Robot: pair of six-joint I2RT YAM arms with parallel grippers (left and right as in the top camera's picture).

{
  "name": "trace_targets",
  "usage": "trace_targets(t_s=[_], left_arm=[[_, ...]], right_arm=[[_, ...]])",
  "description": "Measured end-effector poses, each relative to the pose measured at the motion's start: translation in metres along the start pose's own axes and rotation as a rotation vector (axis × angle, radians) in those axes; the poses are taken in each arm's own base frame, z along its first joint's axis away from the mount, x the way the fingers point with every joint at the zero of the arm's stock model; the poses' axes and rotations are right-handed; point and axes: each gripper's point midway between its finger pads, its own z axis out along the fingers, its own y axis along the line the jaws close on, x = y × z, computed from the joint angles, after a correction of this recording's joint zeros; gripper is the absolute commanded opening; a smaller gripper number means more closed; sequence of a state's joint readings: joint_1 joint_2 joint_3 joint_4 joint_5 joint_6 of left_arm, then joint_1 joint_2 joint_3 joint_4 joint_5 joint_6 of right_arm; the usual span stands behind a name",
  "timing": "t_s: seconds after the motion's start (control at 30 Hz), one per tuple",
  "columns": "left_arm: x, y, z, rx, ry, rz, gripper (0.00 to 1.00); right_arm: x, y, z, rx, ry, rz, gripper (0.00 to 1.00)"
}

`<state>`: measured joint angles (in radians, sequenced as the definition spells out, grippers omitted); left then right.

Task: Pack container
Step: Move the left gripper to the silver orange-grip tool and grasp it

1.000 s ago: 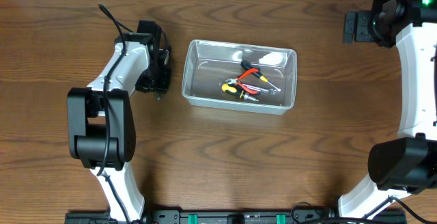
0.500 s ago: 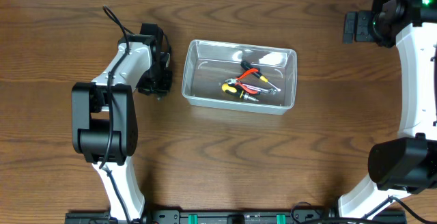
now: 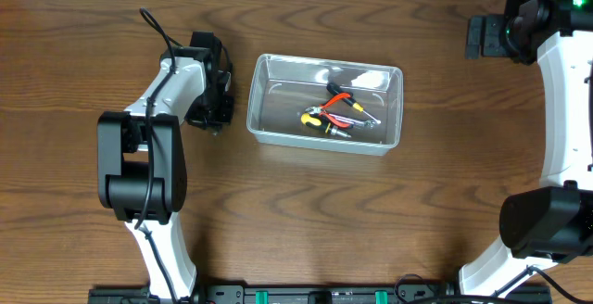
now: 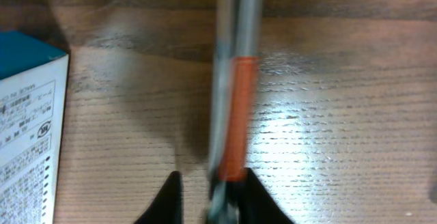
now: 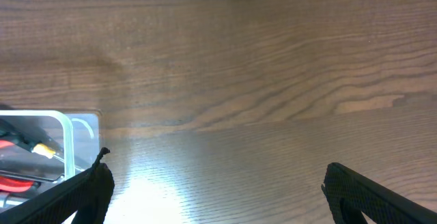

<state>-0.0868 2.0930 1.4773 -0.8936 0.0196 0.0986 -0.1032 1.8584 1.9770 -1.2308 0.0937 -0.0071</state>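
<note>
The clear greyish container (image 3: 324, 61) stands mid-table; its corner also shows in the right wrist view (image 5: 67, 125). Inside lie red-handled pliers (image 3: 335, 101), a yellow-and-black screwdriver (image 3: 320, 121) and other small tools. My left gripper (image 3: 215, 109) is left of the container, close above the table. In the left wrist view it (image 4: 212, 200) is shut on a slim grey tool with an orange band (image 4: 237, 115), which points away from the jaws and looks blurred. My right gripper (image 5: 215, 190) is open and empty at the far right back (image 3: 482, 37).
A small blue-and-white cardboard box (image 4: 27, 128) lies on the table just left of the left gripper; the overhead view does not show it. The wooden table (image 3: 371, 211) lies around the container.
The left arm's elbow shifted slightly right about a second ago, then held still. The gripper stays in the same spot. The right arm has not moved.
</note>
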Motion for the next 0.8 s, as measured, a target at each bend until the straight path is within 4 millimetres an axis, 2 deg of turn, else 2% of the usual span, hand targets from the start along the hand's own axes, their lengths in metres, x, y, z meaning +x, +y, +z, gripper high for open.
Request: trace_targets(t_s=[0.07, 0.67, 0.8], left_arm=[[0.0, 0.0, 0.0, 0.0, 0.0, 0.002, 0.06], [0.0, 0.0, -0.002, 0.003, -0.002, 0.003, 0.06], [-0.004, 0.0, -0.02, 0.001, -0.044, 0.002, 0.06]], right_arm=[[0.0, 0.0, 0.0, 0.0, 0.0, 0.0, 0.99], [0.0, 0.0, 0.0, 0.0, 0.0, 0.0, 0.99], [0.0, 0.0, 0.0, 0.0, 0.0, 0.0, 0.99]])
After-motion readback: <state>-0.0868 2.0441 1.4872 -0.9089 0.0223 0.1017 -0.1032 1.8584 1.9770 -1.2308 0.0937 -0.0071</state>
